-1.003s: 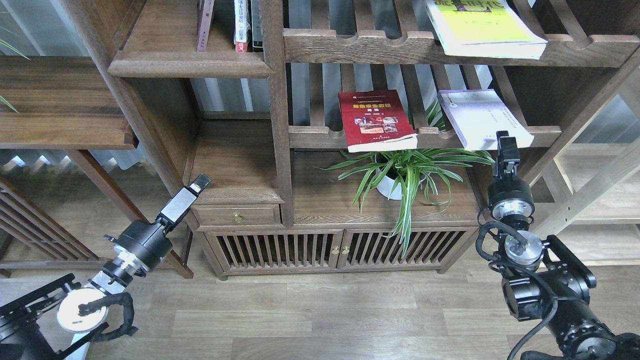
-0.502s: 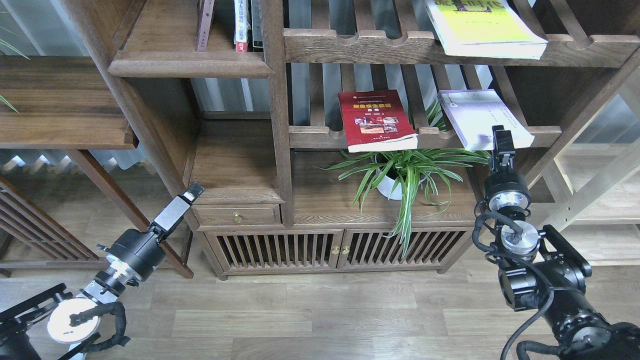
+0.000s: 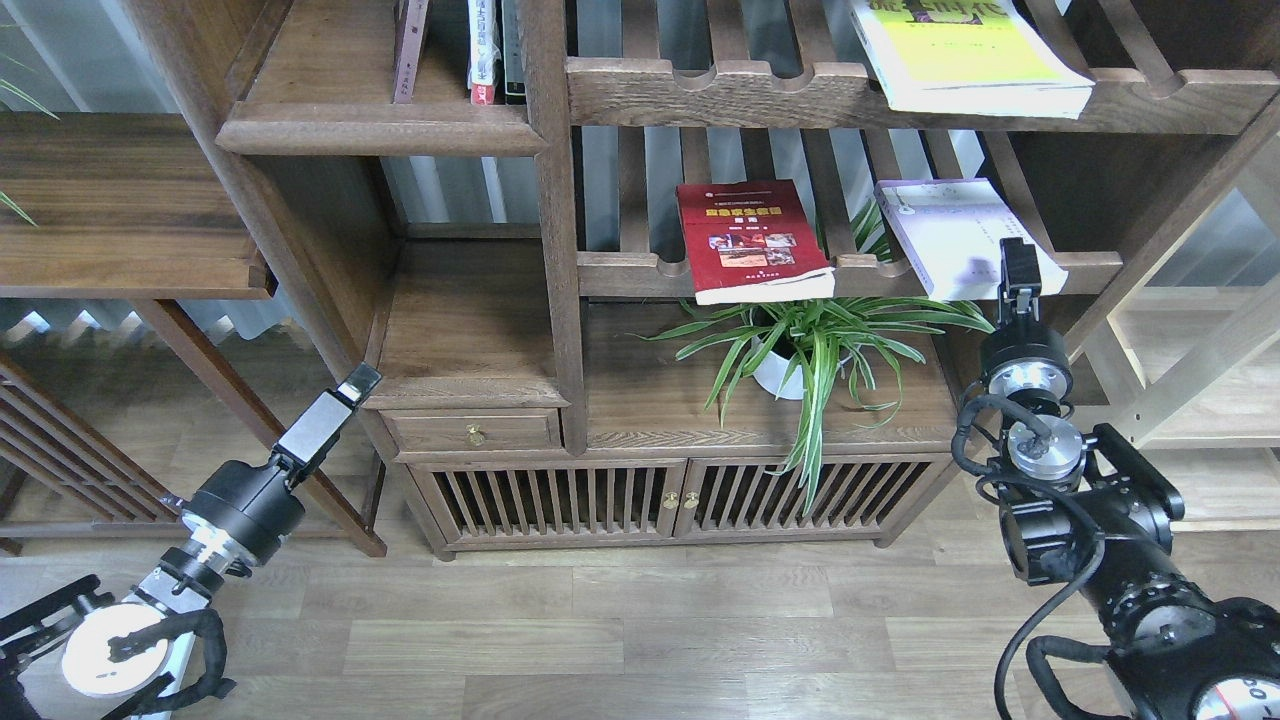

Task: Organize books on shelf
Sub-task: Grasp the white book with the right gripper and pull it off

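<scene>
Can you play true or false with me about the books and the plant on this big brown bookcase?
1. The red paperback with small photos lies flat on the slatted wooden rack. True.
2. The thick yellow-green paperback lies on the floor. False: it lies on the upper slatted rack, top right.
3. The green spider plant in a white pot stands under the red book. True.
4. The right pincer is up by the pale lavender-white paperback. True, though I cannot tell if they touch.
5. The left pincer holds a book. False: it holds nothing, low down by the small wooden drawer with a brass knob.
</scene>
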